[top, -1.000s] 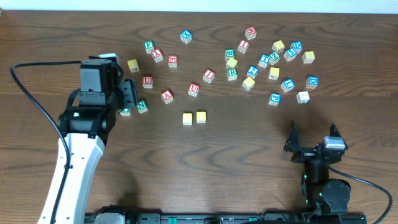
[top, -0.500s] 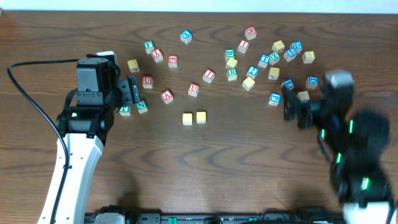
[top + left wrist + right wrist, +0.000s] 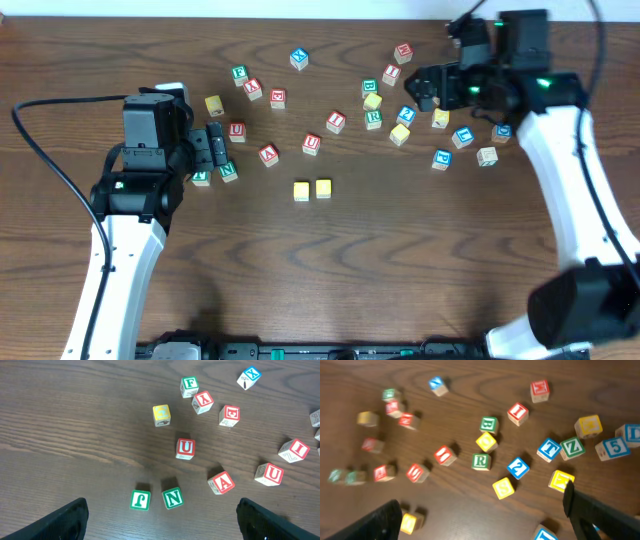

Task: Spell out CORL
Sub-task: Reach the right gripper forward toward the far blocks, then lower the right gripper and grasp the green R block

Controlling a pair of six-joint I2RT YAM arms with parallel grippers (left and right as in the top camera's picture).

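Note:
Two yellow blocks point(image 3: 302, 190) point(image 3: 323, 187) sit side by side at the table's middle; their letters cannot be read. One of them shows at the bottom left of the right wrist view point(image 3: 409, 522). A green R block point(image 3: 373, 119) lies in the right cluster and also shows in the right wrist view point(image 3: 480, 461). My left gripper point(image 3: 214, 148) is open and empty, high above the green J point(image 3: 140, 499) and green N point(image 3: 172, 498) blocks. My right gripper point(image 3: 428, 88) is open and empty, held high over the right cluster. No L block is clearly visible.
Several letter blocks lie scattered across the far half of the table: a red U point(image 3: 185, 448), red A point(image 3: 221, 482), green F point(image 3: 189, 386), yellow S point(image 3: 503, 488), blue 2 point(image 3: 518, 467), blue T point(image 3: 549, 449) and green Z point(image 3: 572, 447).
My right arm has risen from its rest at the front right and swung to the far right, over the block cluster. My left arm has barely moved.

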